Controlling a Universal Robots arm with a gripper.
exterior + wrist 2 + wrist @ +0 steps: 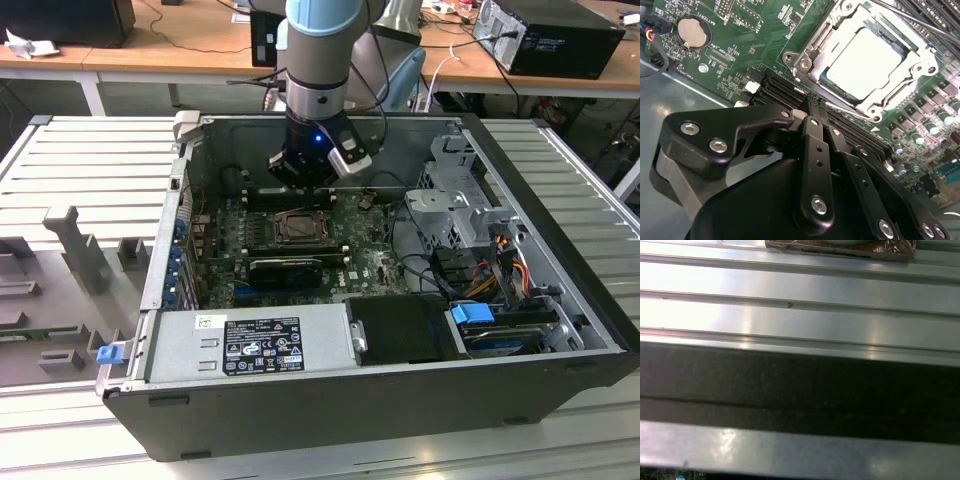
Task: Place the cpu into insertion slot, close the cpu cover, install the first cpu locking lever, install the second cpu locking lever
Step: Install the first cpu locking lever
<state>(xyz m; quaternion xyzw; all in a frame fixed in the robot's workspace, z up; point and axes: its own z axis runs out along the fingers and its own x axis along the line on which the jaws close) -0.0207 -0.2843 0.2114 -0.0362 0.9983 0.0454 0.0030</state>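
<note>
In the second wrist view the cpu (865, 62) lies flat in its socket on the green motherboard, its pale silver top showing through the window of the cpu cover (815, 52), which lies down around it. My gripper (810, 105) is shut with nothing between its black fingers, its tips just off the socket's near corner, over the dark memory slots. A thin metal lever rod (897, 15) runs past the socket's far side. In the exterior view the gripper (303, 178) hangs inside the open case, just behind the socket (300, 228).
The case walls (560, 250) box in the motherboard. A power supply (250, 345) fills the front, and a drive cage (455, 205) with cables stands at the exterior view's right. A coin battery (692, 31) sits on the board. Grey fixtures (75, 245) stand on the ribbed table.
</note>
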